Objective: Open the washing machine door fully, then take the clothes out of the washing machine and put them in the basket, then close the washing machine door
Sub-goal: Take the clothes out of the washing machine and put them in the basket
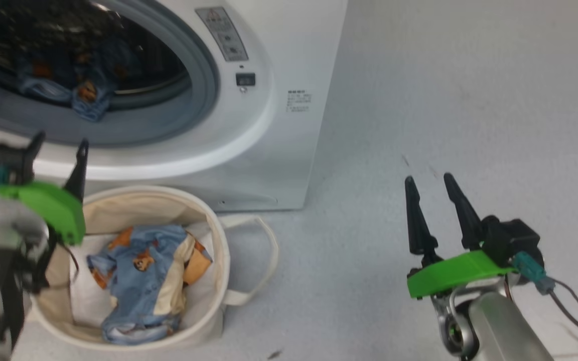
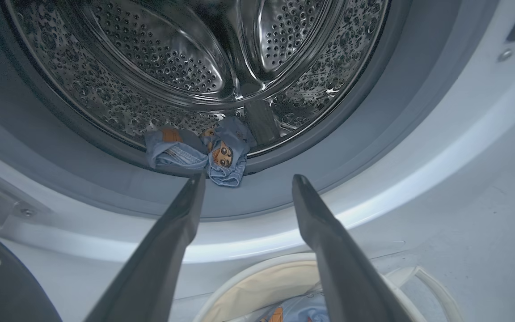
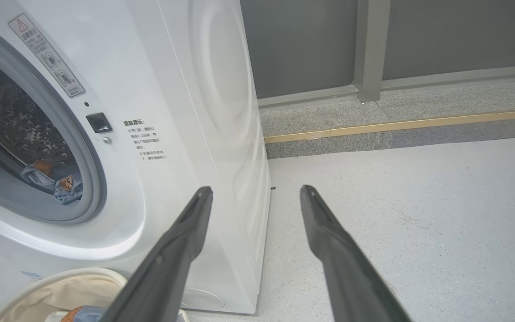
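My left claw (image 2: 249,178) wide, empty; light-blue cartoon-print garments (image 2: 221,156) at perforated steel drum's (image 2: 150,44) front edge may snag grey rubber gasket (image 2: 83,179) if pinched shallow.

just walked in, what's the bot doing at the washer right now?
The robot is unloading the washing machine. One blue garment already lies in the basket; more clothes sit at the front edge of the drum. The left gripper hangs open and empty above the basket, fingers aimed at those clothes. The right gripper is open and empty above the floor, right of the machine.
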